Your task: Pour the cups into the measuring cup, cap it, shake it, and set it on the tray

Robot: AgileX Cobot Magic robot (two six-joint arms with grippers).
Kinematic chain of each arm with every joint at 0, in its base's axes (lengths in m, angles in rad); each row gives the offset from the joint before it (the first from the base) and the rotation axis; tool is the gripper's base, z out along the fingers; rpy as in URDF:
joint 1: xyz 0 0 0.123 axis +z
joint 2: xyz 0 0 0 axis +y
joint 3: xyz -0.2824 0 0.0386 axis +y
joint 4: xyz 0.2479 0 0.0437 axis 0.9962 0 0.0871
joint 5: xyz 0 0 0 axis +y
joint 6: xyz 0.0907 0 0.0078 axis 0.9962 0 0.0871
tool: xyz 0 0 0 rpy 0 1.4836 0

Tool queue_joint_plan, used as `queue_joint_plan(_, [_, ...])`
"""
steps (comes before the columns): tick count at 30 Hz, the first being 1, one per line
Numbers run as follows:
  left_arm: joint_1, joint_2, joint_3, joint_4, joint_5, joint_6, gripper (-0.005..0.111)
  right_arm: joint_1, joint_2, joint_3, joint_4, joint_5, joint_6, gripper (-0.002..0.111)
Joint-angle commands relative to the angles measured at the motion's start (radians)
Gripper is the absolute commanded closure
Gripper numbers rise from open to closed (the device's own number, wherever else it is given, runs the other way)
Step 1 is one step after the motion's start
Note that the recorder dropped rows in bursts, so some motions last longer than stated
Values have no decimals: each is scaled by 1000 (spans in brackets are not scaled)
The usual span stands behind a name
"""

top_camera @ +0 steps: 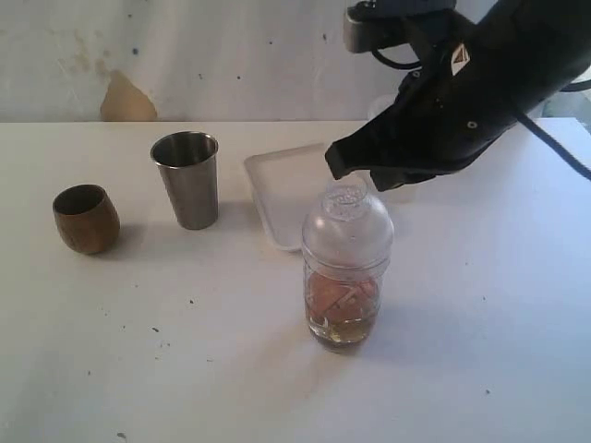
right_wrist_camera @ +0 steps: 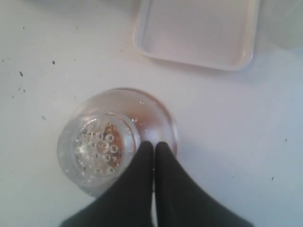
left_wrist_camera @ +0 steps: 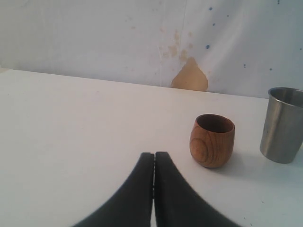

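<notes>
The measuring cup (top_camera: 343, 309) stands upright on the white table with amber liquid and orange pieces in it. The clear dome cap (top_camera: 347, 226) sits on its mouth. My right gripper (top_camera: 336, 168) hangs shut just over the cap's neck with nothing between its fingers. From above its tips (right_wrist_camera: 154, 144) lie beside the cap (right_wrist_camera: 102, 146). The wooden cup (top_camera: 86, 218) and the steel tumbler (top_camera: 187, 180) stand upright at the left. Beyond the measuring cup lies the tray (top_camera: 277, 185). My left gripper (left_wrist_camera: 154, 154) is shut and empty, high over the table, short of the wooden cup (left_wrist_camera: 212, 140) and the steel tumbler (left_wrist_camera: 282, 125).
The right arm's black body reaches in from the upper right over the tray's far end. A pale translucent thing (right_wrist_camera: 285, 23) shows past the tray (right_wrist_camera: 199, 33). A stained wall (top_camera: 127, 100) closes the table's far side. Dark specks dot the tabletop.
</notes>
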Motion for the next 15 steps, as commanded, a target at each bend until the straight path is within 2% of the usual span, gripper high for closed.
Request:
queue_joint_plan(1, [1, -5, 5, -3, -14, -1, 106, -3, -28, -38, 17, -41, -11, 108])
queue_joint_plan(7, [1, -5, 5, -3, -14, -1, 106, -1, -50, -43, 190, -100, -86, 108])
queue_joint_plan(15, [1, -5, 5, -3, -14, -1, 106, -1, 6, -41, 105, -25, -90, 108])
